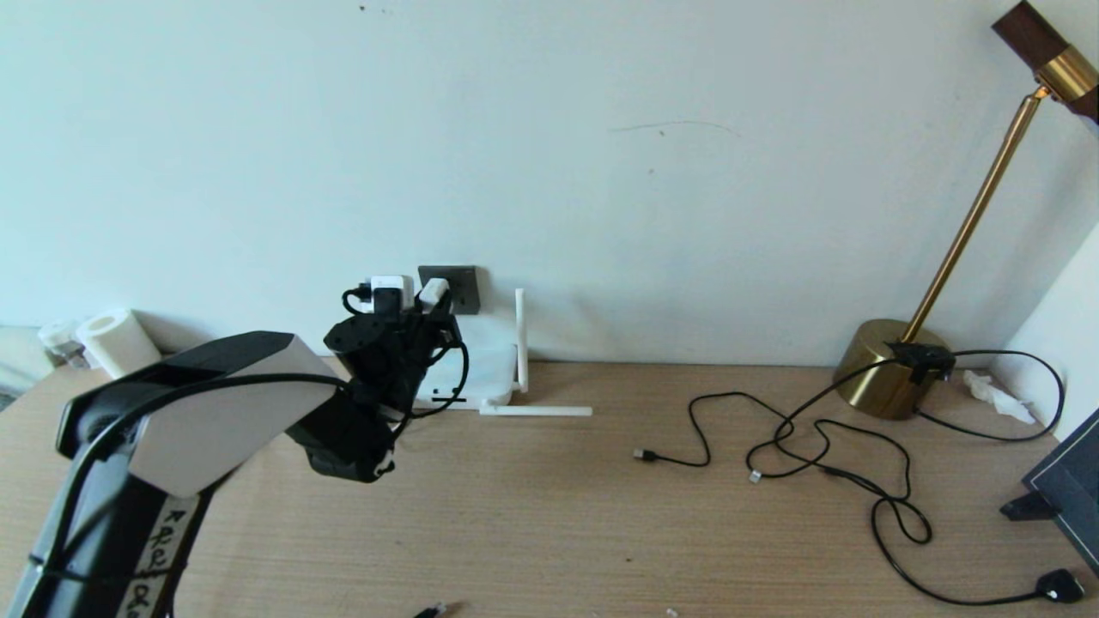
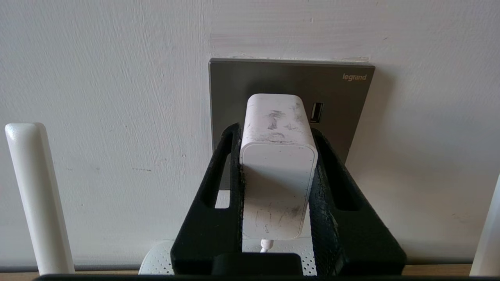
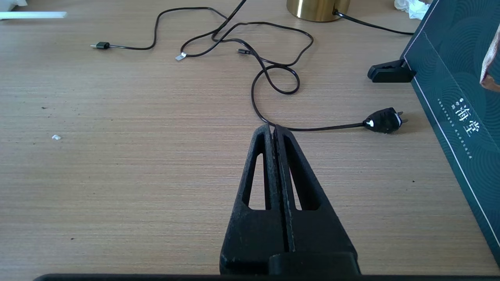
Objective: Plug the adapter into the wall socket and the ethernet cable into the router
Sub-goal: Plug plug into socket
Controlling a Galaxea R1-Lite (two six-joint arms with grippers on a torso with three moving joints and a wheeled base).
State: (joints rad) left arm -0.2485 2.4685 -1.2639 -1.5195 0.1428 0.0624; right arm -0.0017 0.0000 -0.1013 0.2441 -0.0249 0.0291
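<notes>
1. I am holding the adapter (image 2: 278, 164) in my left gripper (image 2: 276, 183), right up at the socket (image 2: 336, 97) on the wall. The adapter's far end is lying against the dark plate or just short of it; I cannot tell from here whether the pins are already in.

2. The adapter's long axis is running straight away from my wrist toward the plate, so the coming move, as I judge it, is turning on a push along that line, square to the wall.

3. My left gripper is standing partly closed, its two fingers (image 2: 230, 168) pressing the adapter's flat sides. The thin white cord is leaving the near end, down toward the router (image 1: 481, 360), which is sitting on the surface (image 1: 549, 515) directly under the socket.

4. My left arm is clearly the nearer one. In the head view it is reaching over the router, and the adapter (image 1: 434, 292) is showing white against the socket (image 1: 459, 283).

5. My right gripper (image 3: 273, 130) is hanging fully closed and empty over the surface, well apart from the socket, with thin black cables and a black plug (image 3: 384, 121) lying ahead of it.

6. A black connector (image 1: 429, 611) is lying at the near edge of the surface; I am guessing it is the ethernet cable, not yet plugged in.
</notes>
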